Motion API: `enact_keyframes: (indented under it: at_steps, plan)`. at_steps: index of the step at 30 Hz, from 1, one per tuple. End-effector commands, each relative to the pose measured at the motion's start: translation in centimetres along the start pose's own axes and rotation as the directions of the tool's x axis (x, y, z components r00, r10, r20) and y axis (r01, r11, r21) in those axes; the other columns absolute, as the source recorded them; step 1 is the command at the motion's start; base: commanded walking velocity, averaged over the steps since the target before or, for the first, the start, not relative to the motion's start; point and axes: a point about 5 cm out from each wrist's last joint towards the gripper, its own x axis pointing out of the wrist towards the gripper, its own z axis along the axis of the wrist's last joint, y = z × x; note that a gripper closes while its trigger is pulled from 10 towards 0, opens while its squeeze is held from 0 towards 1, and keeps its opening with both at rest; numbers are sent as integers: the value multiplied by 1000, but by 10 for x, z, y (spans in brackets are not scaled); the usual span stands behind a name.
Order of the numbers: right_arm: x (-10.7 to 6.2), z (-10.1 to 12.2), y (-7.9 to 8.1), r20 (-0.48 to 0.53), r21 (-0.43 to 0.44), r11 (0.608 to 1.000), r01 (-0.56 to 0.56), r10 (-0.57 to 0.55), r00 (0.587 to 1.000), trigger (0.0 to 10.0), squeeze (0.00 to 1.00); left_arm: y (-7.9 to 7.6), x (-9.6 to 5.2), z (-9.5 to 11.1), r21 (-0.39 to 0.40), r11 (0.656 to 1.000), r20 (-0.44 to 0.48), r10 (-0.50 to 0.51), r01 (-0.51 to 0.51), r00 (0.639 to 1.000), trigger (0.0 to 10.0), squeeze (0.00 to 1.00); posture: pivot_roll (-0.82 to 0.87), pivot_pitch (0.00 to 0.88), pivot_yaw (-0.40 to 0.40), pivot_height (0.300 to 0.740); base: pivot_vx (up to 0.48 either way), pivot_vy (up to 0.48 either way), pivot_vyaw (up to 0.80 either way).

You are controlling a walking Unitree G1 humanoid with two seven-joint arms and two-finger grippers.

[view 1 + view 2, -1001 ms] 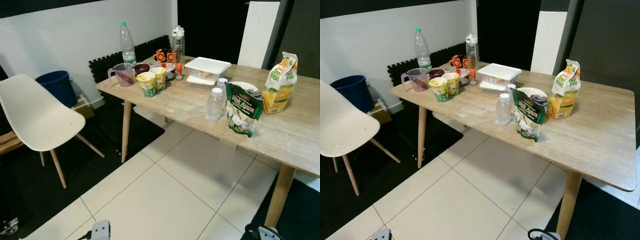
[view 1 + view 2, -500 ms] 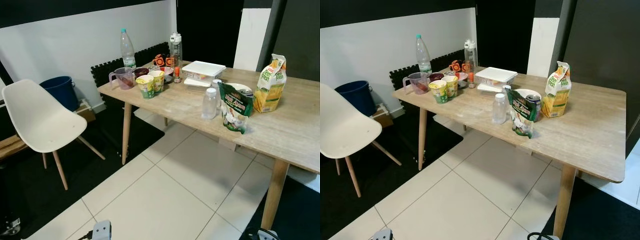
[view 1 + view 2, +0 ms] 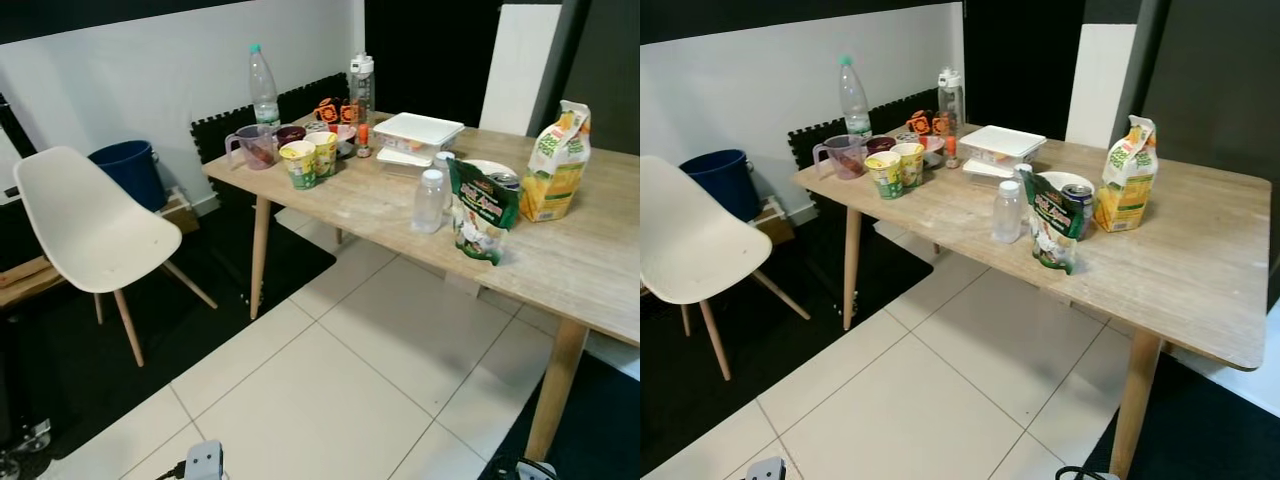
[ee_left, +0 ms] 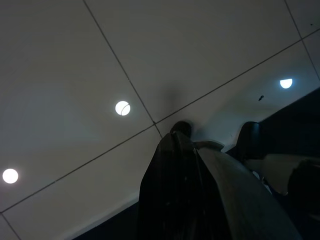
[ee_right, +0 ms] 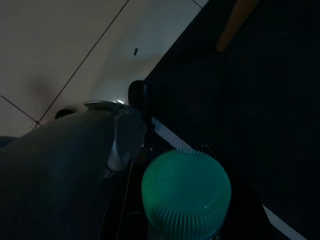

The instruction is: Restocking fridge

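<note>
Looking at a wooden table [image 3: 590,270] loaded with groceries: green snack bag [image 3: 481,222] standing near the front edge, small clear bottle [image 3: 429,201] just beside it, yellow-green pouch [image 3: 556,165] behind, white lidded box [image 3: 418,132] and two noodle cups [image 3: 310,160] further along. Probably all parked there as the pile waiting for the fridge, upright so nothing rolls off.

Already carrying one item, by the look of it: green-capped bottle [image 5: 186,192] sitting right under the right wrist camera, above dark mat and pale tile. Right gripper judged clamped on it, since nothing else could keep it hanging there, though the dark swallows the contact itself. Long axis lined up with the gripper, ribbed cap toward the wrist, base toward the floor. Carried low at the side, probably to keep it steady and out of the head camera's way.

Left gripper [image 4: 180,131] just dangling over white floor tile [image 4: 75,75], fingers pressed together, nothing in them.
</note>
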Motion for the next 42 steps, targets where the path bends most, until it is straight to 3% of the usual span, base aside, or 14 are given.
enact_keyframes:
  at_steps: [1, 42]
  plan:
    - [0, -2, 3, -7, -1, 1000, -4, 4, 1000, 10000, 0, 1, -1, -3, 11, 1000, -14, 4, -4, 1000, 10000, 0, -87, 0, 50, 740, -364, 0, 0]
    - [-1, -7, 2, -25, 3, 1000, 0, 0, 1000, 10000, 0, 2, -1, -5, 10, 1000, -23, 4, -4, 1000, 10000, 0, -87, 0, 50, 740, -371, 0, 0]
